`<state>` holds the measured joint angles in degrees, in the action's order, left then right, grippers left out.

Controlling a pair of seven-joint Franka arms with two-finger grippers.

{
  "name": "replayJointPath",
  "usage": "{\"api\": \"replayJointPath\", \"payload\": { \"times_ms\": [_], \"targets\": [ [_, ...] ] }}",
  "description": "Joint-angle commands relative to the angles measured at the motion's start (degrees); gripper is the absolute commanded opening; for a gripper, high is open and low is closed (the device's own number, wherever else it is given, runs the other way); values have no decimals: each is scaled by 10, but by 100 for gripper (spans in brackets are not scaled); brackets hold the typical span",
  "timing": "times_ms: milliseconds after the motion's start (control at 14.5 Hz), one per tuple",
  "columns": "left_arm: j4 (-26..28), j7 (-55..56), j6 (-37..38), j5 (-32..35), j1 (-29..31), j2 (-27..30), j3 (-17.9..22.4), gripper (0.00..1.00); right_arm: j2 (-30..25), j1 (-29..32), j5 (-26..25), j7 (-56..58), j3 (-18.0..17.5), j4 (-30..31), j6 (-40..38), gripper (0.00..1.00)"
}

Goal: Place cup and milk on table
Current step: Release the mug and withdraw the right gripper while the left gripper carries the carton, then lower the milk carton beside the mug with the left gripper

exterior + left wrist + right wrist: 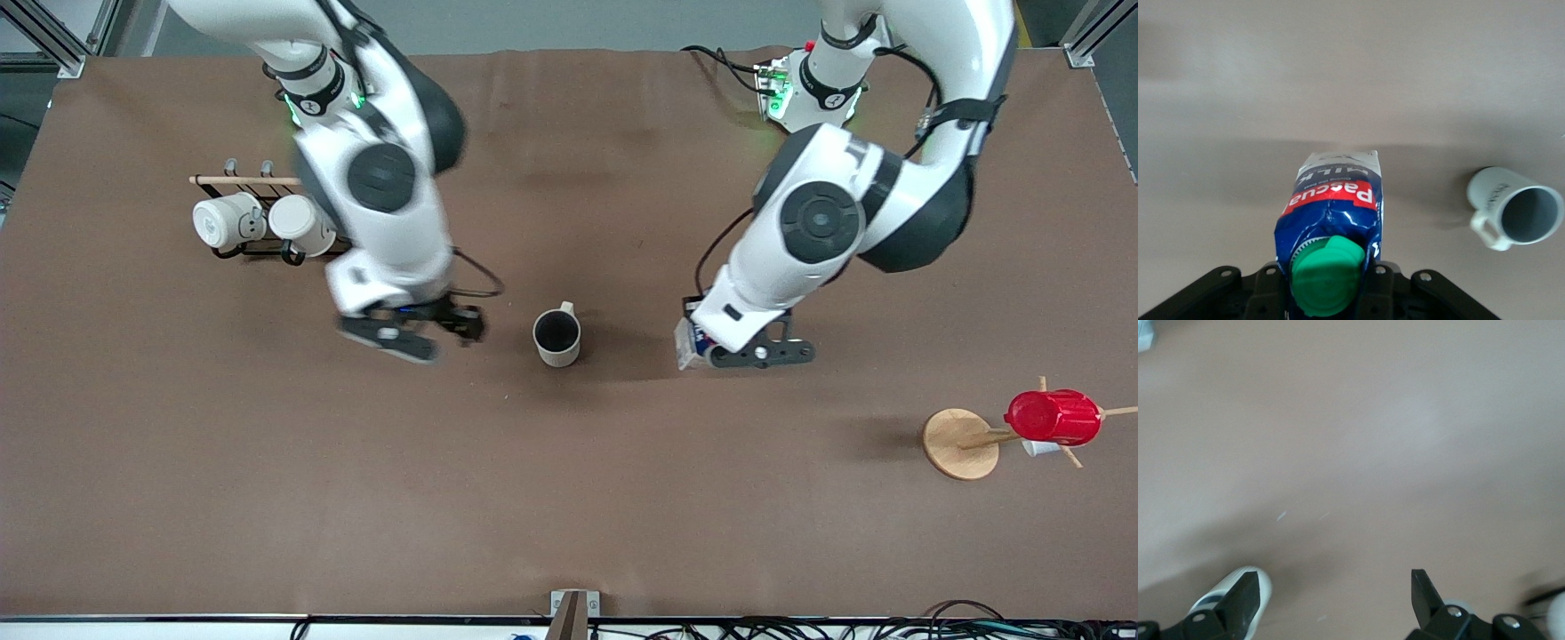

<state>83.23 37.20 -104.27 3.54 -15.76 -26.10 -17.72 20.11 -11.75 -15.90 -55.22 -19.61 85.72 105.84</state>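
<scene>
The left gripper [711, 354] holds the milk [688, 342] upright over the tabletop [569, 498], beside the standing cup [557, 337], while the right gripper [418, 331], spread wide and empty, moves fast, high above the table.

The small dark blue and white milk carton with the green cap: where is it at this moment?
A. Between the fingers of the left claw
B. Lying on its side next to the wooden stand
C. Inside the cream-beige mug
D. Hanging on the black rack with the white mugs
A: the left wrist view shows the small dark blue and white milk carton with the green cap gripped by the left claw, apart from the cream-beige mug standing on the brown table.
</scene>
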Motion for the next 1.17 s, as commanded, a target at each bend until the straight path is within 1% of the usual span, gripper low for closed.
{"api": "replayJointPath", "payload": {
  "times_ms": [0, 69, 207, 276, 414, 552, 621, 759, 828, 966, 1034, 1103],
  "targets": [
    [-73, 80, -14, 7, -44, -71, 4, 24, -98, 90, 2, 72, -7, 46, -33, 100],
    [-73, 101, -35, 7, -58, -83, 7, 24, -117, 99, 17, 121, 21, 44, -44, 100],
    [-73, 136, -79, 8, -75, -105, 8, 24, -148, 88, 102, 248, 138, 40, -80, 100],
    [-73, 153, -89, 8, -85, -114, 8, 24, -165, 87, 115, 320, 175, 40, -92, 100],
    [-73, 168, -90, 8, -98, -122, 8, 25, -187, 101, 120, 432, 215, 39, -114, 100],
    [-71, 169, -85, 8, -100, -124, 8, 27, -193, 107, 123, 495, 251, 20, -139, 100],
    [-70, 169, -83, 9, -104, -122, 7, 27, -191, 107, 130, 516, 261, 3, -160, 100],
    [-69, 169, -77, 10, -108, -121, 8, 27, -194, 110, 160, 514, 260, 5, -182, 100],
    [-69, 169, -67, 10, -108, -122, 7, 27, -195, 112, 172, 510, 255, 8, -179, 100],
    [-69, 169, -64, 10, -108, -125, 7, 30, -194, 113, 174, 476, 246, 8, -174, 100],
    [-68, 169, -64, 9, -108, -126, 7, 32, -194, 112, 174, 472, 246, 9, -178, 100],
    [-68, 169, -64, 9, -108, -131, 7, 41, -195, 111, 174, 471, 246, 8, -180, 100]
  ]
}}
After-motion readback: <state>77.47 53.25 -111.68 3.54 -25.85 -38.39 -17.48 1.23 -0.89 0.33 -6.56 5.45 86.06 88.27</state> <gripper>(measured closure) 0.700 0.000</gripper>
